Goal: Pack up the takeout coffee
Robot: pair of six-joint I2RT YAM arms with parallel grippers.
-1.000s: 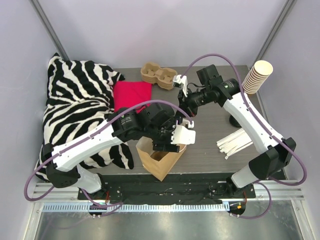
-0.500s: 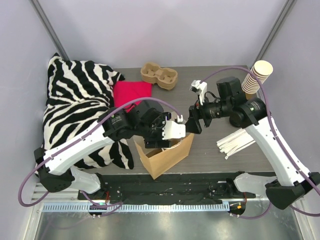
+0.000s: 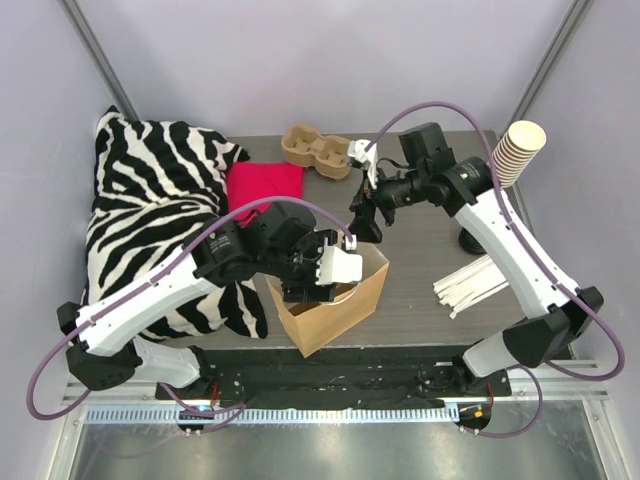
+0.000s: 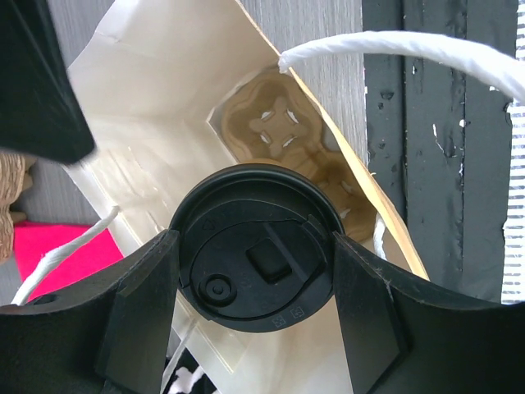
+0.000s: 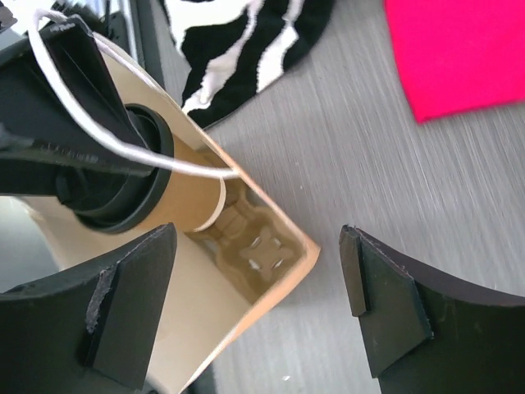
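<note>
Insertion step, by the look of it: left gripper fingers clamp the takeout coffee between them, with the paper bag open below. Right gripper fingers stand wide and empty. Next: close the right gripper at the bag, while the left keeps its hold.

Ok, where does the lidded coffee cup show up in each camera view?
Left wrist: the takeout coffee fills the centre, black lid up, gripped by the left tool.
Right wrist: upper left, its tan side inside the paper bag.
Top external: not distinguishable; the left tool covers it at the bag's mouth.
Shared landmark: the paper bag, in all three views.
</note>
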